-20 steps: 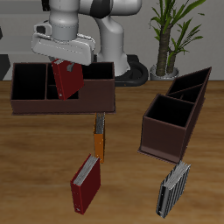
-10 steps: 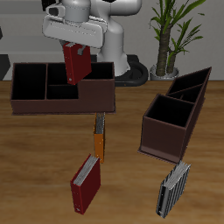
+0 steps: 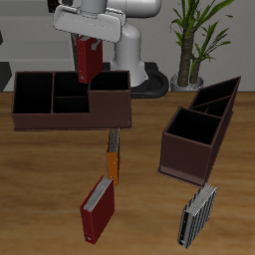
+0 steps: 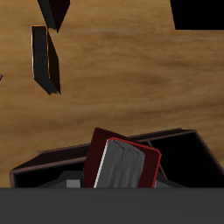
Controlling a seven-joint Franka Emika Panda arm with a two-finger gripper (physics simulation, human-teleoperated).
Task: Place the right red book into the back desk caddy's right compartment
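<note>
My gripper [image 3: 91, 46] is shut on the right red book [image 3: 88, 60], a dark red hardcover with pale page edges. The book hangs upright in the air above the back desk caddy [image 3: 70, 120], a long, low, dark brown box. It hangs over the split middle, at the edge of the right compartment [image 3: 110, 84], which is dark inside. In the wrist view the book [image 4: 122, 163] stands out from the gripper with the caddy's walls [image 4: 179, 140] behind it.
A second red book [image 3: 98, 207] lies near the table's front edge. A thin orange book [image 3: 113, 154] stands before the long caddy. A shorter caddy with slanted walls [image 3: 199, 134], a striped book [image 3: 196, 214] and a potted plant [image 3: 194, 40] are also here.
The gripper has lifted the red book higher and carried it from over the middle bays toward the right compartment. The book has turned from tilted to upright.
</note>
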